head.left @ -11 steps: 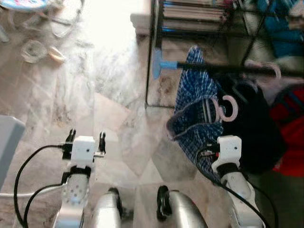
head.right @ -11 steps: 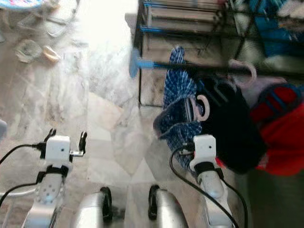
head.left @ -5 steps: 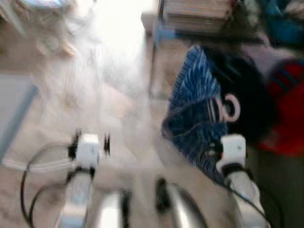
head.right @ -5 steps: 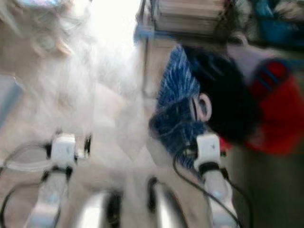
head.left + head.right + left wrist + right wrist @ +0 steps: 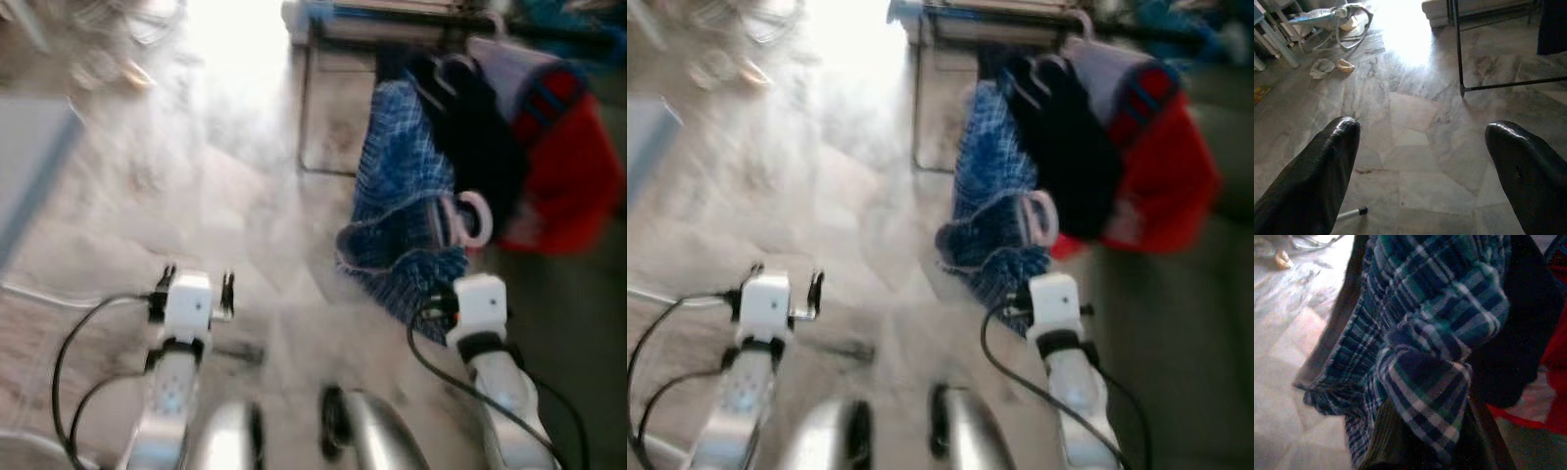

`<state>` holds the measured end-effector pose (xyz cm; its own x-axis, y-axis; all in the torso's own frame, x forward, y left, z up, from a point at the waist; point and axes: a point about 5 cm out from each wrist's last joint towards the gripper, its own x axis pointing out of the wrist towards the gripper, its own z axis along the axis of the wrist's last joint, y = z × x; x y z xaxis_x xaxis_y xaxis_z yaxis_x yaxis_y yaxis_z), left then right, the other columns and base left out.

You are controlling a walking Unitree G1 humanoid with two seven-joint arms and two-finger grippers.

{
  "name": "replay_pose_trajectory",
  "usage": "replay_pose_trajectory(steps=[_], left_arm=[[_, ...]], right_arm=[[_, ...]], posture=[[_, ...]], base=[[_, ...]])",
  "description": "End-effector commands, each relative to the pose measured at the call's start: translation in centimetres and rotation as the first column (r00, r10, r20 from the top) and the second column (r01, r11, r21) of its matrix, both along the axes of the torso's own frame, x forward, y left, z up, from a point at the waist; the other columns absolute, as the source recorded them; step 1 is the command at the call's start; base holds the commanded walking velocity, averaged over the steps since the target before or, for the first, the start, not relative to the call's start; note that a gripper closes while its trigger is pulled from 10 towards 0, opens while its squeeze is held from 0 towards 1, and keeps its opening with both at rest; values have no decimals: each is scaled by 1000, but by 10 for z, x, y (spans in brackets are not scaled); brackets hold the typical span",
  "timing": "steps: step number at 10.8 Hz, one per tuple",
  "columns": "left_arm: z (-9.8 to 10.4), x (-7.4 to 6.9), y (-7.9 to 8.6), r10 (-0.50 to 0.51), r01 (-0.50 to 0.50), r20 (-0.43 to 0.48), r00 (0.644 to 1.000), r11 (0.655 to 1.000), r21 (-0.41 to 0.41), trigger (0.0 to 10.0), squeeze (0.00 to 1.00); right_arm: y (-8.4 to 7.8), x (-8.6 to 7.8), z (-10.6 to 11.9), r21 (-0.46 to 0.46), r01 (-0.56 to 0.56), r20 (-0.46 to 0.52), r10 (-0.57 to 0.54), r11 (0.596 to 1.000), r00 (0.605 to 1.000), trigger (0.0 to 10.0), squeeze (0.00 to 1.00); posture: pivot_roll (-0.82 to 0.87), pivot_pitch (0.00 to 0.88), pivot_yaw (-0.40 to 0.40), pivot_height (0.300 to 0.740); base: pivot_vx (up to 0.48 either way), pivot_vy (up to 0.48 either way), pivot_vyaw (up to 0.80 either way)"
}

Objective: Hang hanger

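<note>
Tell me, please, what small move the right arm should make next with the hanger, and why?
Probably raise the right gripper up and forward toward the rack's rail. It holds the blue plaid garment with the pink hanger hook well below the rail, where a black garment and a red one hang already. The left gripper is open and idle.

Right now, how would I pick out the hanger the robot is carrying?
Look to the black metal clothes rail with a black garment and a red garment hanging from it. In front, above the right gripper, is a blue checked shirt. The pale pink plastic hanger hook curls out of it, the only hook off the rail.
</note>
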<state>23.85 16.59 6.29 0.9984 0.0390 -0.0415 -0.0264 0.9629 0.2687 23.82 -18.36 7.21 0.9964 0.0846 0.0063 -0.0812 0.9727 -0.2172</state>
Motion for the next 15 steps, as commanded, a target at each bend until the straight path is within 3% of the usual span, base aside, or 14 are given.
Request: replay_pose_trajectory(steps=[1, 5, 10, 15], left_arm=[[-8, -7, 5, 19, -19, -33, 999, 1000, 8, 10000, 0], [-9, -12, -2, -33, 34, -37, 999, 999, 12, 10000, 0], [-4, -6, -5, -36, 36, -16, 999, 999, 18, 10000, 0], [-6, -7, -8, -69, 69, -37, 997, 998, 5, 10000, 0]], right_arm=[[1, 1, 4, 5, -6, 20, 6, 1000, 1000, 10000, 0], [4, 6, 1, -9, -28, 8, 28, 1000, 1000, 10000, 0], [6, 16, 5, -18, -73, 14, 73, 997, 997, 10000, 0], [10, 14, 5, -7, -101, 15, 101, 995, 995, 10000, 0]], posture=[[-37, 244, -42, 740], [-22, 247, -32, 740], [-20, 249, -39, 740], [-25, 261, -36, 740]], base=[[-319, 0, 694], [0, 0, 794], [0, 0, 794], [0, 0, 793]])
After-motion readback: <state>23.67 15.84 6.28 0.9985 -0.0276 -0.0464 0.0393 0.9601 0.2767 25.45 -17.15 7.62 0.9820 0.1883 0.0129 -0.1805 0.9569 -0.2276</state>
